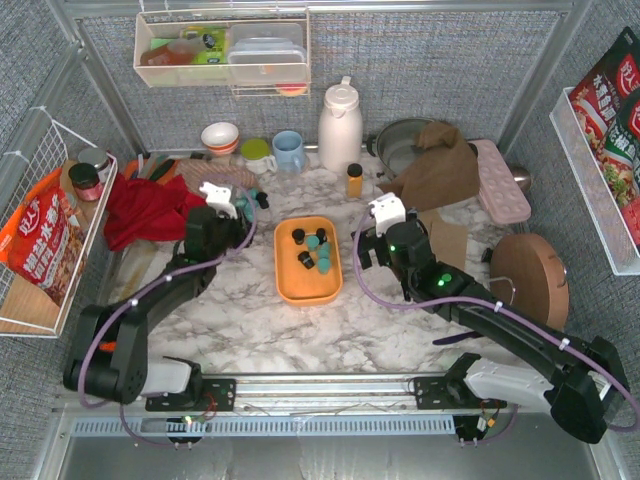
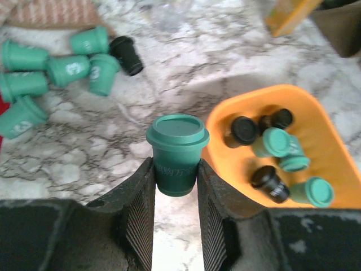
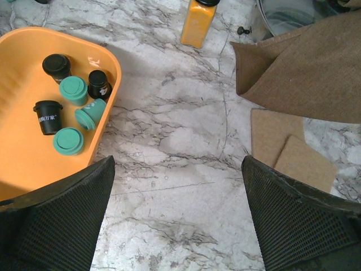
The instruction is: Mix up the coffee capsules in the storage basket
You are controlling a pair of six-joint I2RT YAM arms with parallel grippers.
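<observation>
Bench [image 1: 250,320] is showing open marble on both sides of the storage basket [image 1: 300,287]. The basket is sitting mid-bench between the two arms, long side running away from the bases. Brown cloth [image 3: 304,68] is lying to its right, well apart, with two cardboard squares [image 3: 285,149] at the cloth's near edge. A bare marble strip is running between those and the basket's right rim.

Right hand [image 3: 177,166] is hovering over that strip, fingers spread wide, gripping nothing. Its left finger is sitting just outside the basket's near-right corner. Left hand [image 2: 176,172] is hanging left of the basket, just off the rim, pinching one teal capsule [image 2: 177,149] with its wide end pointing away from the hand.

Amber bottle [image 3: 198,22] is standing beyond the basket's far-right corner, apart from the rim. Six capsules [image 3: 73,110], three black and three teal, are lying bunched mid-basket toward the right wall; the near end is showing bare orange. Loose capsules [image 2: 56,68], teal plus one black, are lying on the bench left of the basket, well off its rim.
</observation>
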